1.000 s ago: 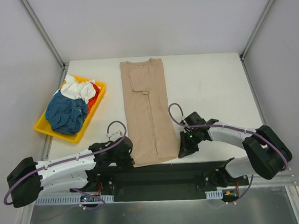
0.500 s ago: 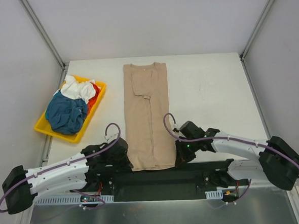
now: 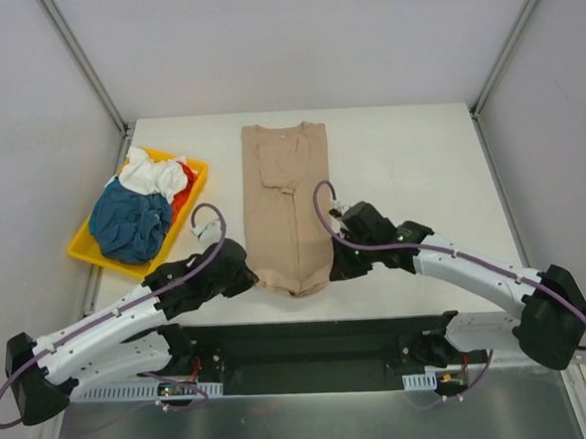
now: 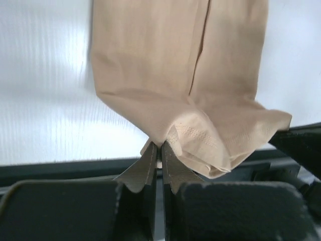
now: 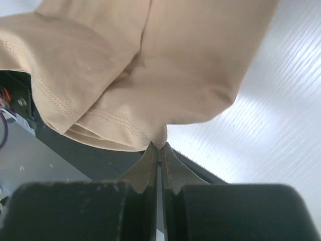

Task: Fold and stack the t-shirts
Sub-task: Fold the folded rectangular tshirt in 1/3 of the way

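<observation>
Pinching the tan t-shirt [image 3: 287,205] at its near hem, left claw [image 4: 160,146] and right claw [image 5: 159,146] sit closed.

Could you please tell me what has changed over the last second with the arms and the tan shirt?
The right claw closed on a near corner of the tan shirt; the left claw already gripped the other corner. Both then lifted the hem and carried it toward the collar, so it now hangs bunched between them. The tray and the shirts in it stayed put.
</observation>
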Controlling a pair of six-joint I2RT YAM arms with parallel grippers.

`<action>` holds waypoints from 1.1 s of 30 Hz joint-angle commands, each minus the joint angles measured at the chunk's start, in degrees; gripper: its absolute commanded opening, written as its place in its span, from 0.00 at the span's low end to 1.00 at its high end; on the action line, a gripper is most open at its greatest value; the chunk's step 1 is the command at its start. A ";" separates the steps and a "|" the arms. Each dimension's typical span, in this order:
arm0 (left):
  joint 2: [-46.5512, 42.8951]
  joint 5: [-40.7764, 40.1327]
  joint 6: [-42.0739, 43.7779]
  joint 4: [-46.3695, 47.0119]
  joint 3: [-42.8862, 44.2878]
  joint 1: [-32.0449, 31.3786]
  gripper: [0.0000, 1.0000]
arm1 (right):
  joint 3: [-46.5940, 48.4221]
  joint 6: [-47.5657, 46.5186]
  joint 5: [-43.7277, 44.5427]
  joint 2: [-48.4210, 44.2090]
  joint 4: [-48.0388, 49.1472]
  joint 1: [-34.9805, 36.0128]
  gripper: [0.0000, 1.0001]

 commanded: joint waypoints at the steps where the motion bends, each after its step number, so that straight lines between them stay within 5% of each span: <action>1: 5.06 -8.49 6.90 0.88 6.61 5.01 0.00 | 8.24 -2.71 3.71 4.32 -0.37 -2.87 0.01; 11: 20.18 2.32 22.72 6.24 18.13 17.51 0.00 | 22.83 -7.90 0.99 15.31 -4.06 -9.20 0.01; 33: 47.08 13.57 33.63 10.20 39.05 32.19 0.00 | 43.22 -8.51 -4.46 35.79 -5.03 -21.24 0.03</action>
